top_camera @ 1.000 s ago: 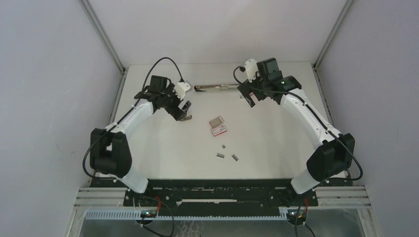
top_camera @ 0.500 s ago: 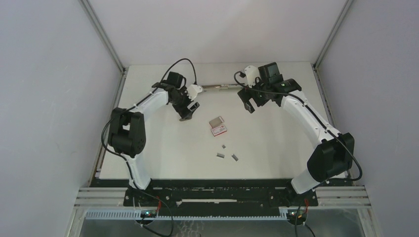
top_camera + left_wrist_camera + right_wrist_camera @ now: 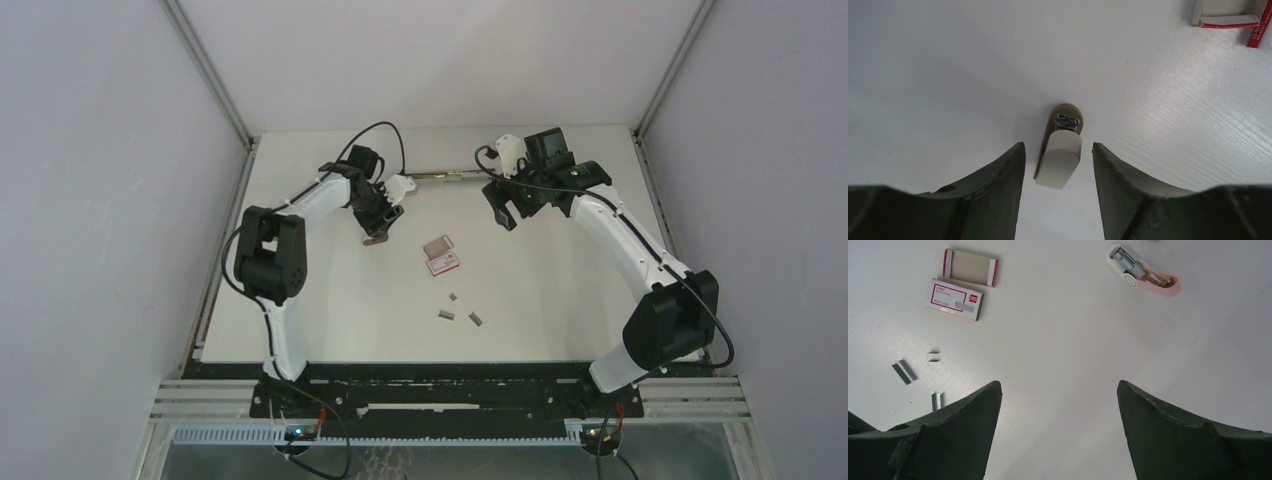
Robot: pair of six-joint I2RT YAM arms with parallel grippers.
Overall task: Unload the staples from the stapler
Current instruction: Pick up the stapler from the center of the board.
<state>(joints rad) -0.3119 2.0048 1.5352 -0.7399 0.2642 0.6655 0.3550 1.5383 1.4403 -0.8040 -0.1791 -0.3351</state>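
Staples (image 3: 446,315), a few short grey strips, lie loose on the white counter (image 3: 560,300) nearest the arm bases, each at its own angle. Just beyond, a red-and-white box (image 3: 443,264) sits beside its slid-out tray (image 3: 437,246), which shows bare cardboard. Farther left, the small stapler (image 3: 1064,160) lies flat, its metal end pointing away from the left pincer (image 3: 1058,145), whose spread fingers straddle it without touching. The right pincer (image 3: 1058,384) hangs spread wide.

A white table (image 3: 560,300) with a faintly ribbed surface fills the floor of a small enclosure. A plain pale grey left wall (image 3: 100,200), right wall (image 3: 770,200) and back panel (image 3: 440,60) close it in. Slanting silver metal posts (image 3: 208,72) mark the back corners. A black plate (image 3: 440,385) and a slotted duct (image 3: 400,436) run along the near edge. The light is soft and even.
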